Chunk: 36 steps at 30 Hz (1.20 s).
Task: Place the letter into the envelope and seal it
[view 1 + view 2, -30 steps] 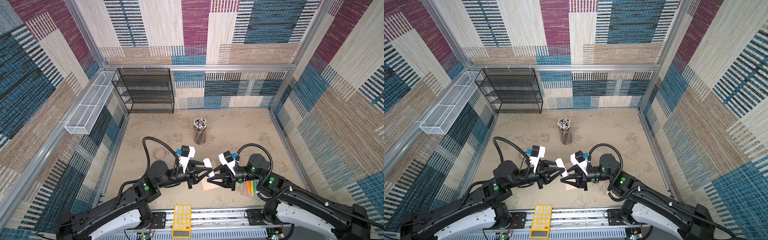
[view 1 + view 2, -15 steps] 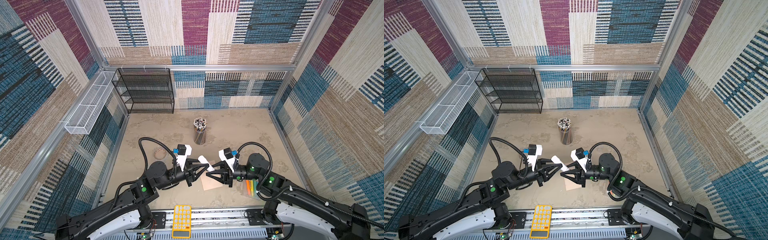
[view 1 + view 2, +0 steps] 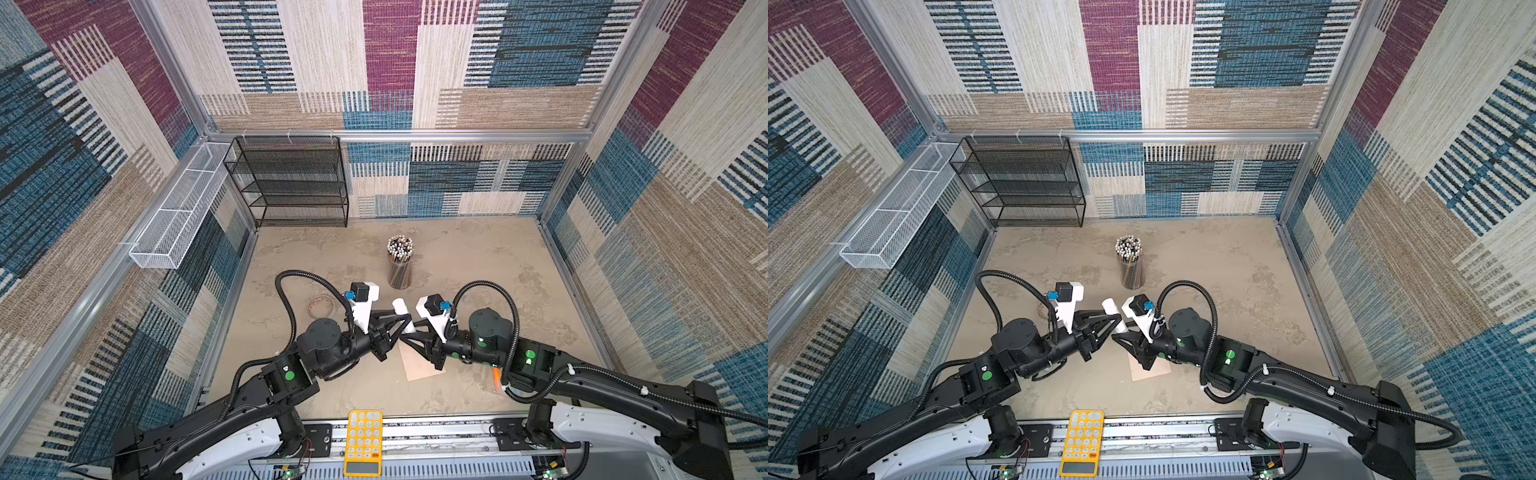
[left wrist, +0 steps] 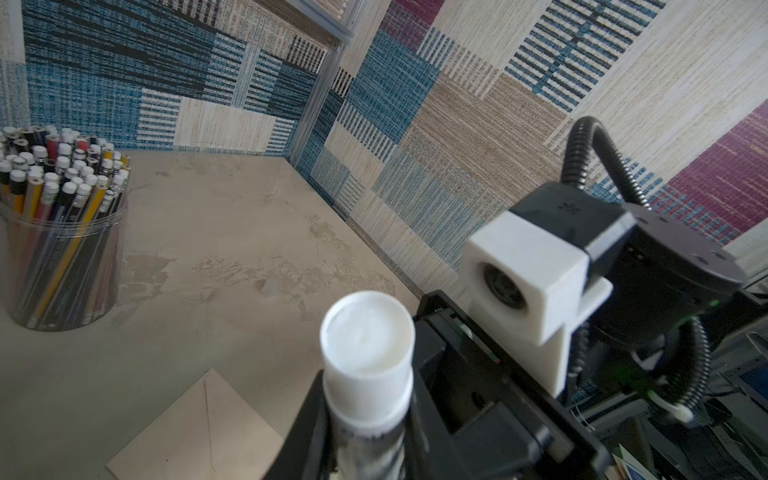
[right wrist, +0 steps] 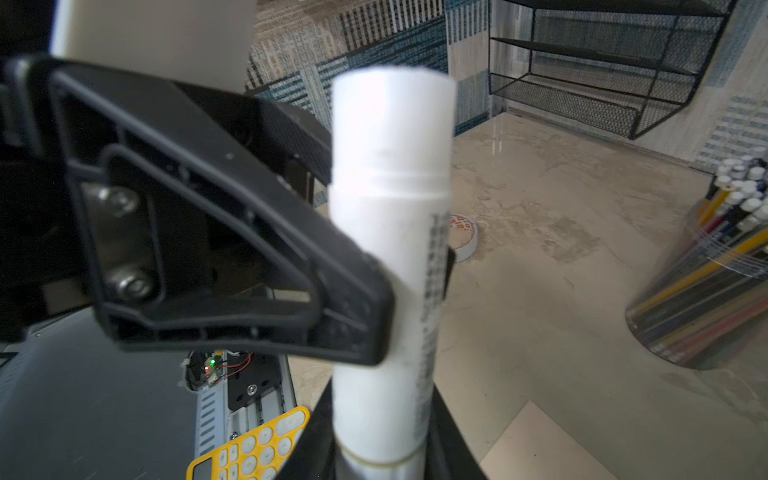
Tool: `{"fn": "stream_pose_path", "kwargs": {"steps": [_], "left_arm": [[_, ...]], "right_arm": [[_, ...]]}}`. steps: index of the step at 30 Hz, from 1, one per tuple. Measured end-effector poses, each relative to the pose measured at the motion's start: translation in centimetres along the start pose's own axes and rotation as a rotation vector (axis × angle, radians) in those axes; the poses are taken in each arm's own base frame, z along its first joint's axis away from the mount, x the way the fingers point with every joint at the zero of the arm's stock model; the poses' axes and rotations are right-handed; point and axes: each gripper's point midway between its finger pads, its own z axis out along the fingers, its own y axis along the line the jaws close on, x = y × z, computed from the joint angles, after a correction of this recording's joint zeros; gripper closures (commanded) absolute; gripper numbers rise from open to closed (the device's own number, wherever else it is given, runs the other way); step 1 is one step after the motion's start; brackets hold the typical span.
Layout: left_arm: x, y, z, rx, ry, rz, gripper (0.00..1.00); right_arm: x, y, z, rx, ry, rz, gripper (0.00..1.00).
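**Both tools clamped on one glue stick above the envelope**

The left tool [image 3: 407,323] and the right tool [image 3: 405,337] meet tip to tip above the bench [image 3: 478,257]. Each tool has its jaws closed narrowly on the same glue stick [image 3: 400,307], a white tube held with its cap end uppermost. In the right wrist view, the right tool grips the lower end of the tube. A left tool finger [image 5: 353,332] presses on the printed mid-section, below the cap seam.

The envelope [image 3: 419,368] lies flat on the bench directly beneath the right tool, which partly covers it. A seam line shows on its upper face.

A pencil cup [image 3: 400,266] stands beyond both tool tips. A tape roll [image 3: 321,306] lies beside the left tool, on the side away from the right tool.
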Motion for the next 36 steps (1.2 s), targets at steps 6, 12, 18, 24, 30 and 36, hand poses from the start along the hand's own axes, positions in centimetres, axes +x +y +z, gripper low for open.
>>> {"fn": "stream_pose_path", "kwargs": {"steps": [6, 12, 18, 24, 30, 36], "left_arm": [[-0.2, 0.8, 0.1, -0.039, -0.018, -0.017, 1.0], [-0.4, 2.2, -0.6, -0.111, -0.044, -0.012, 1.0], [-1.2, 2.4, -2.3, -0.126, -0.086, 0.014, 1.0], [-1.5, 2.5, -3.4, -0.133, -0.101, 0.046, 1.0], [0.4, 3.0, -2.7, -0.143, -0.018, 0.116, 1.0], [3.9, 3.9, -0.2, -0.165, 0.165, 0.185, 1.0]], "right_arm": [[-0.1, -0.9, 0.4, 0.113, -0.001, -0.03, 0.74], [0.0, -0.8, 0.3, 0.118, 0.0, -0.052, 0.44], [3.7, -1.7, -0.1, 0.136, 0.085, -0.054, 0.3], [5.9, -5.1, -2.0, 0.233, 0.121, -0.015, 0.25], [4.3, -9.8, -4.1, 0.382, 0.096, 0.101, 0.23], [2.6, -9.8, -3.0, 0.361, 0.135, 0.179, 0.23]]}}
